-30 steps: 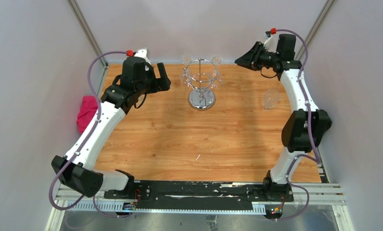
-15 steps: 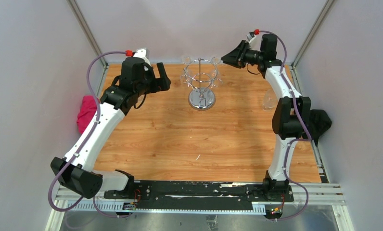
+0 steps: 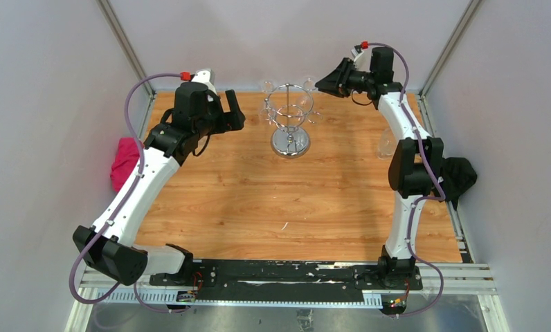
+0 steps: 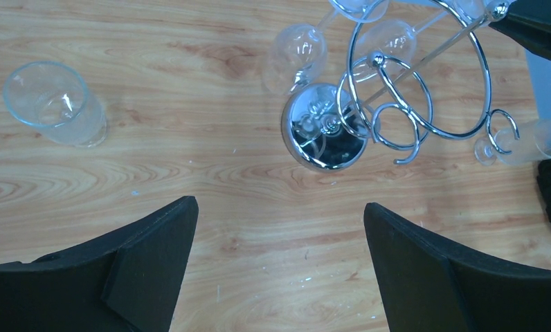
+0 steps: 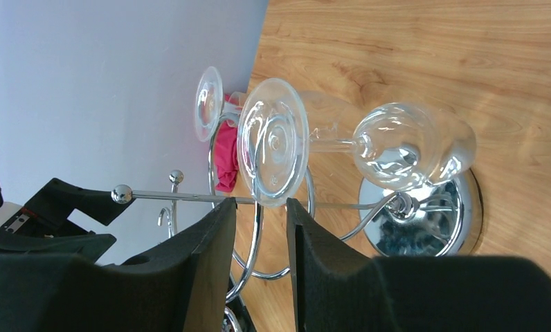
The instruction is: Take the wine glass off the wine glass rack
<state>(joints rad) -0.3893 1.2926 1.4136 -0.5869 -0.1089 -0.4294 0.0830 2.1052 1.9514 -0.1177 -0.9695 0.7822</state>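
On wood-grain table, right side: clear tumbler, upright, empty. Pale walls; pink cloth off the left edge. Wine glass, clear, hangs foot-up on wine glass rack at far centre. Right gripper narrowly parted just beside its foot; left gripper spread wide, holding nothing.

The rack is standing on the counter near its far edge, wine glasses hanging from it. The left hand is hovering to its left, the right hand close on its right; another glass is standing farther right, a cloth lying beyond the counter's left edge
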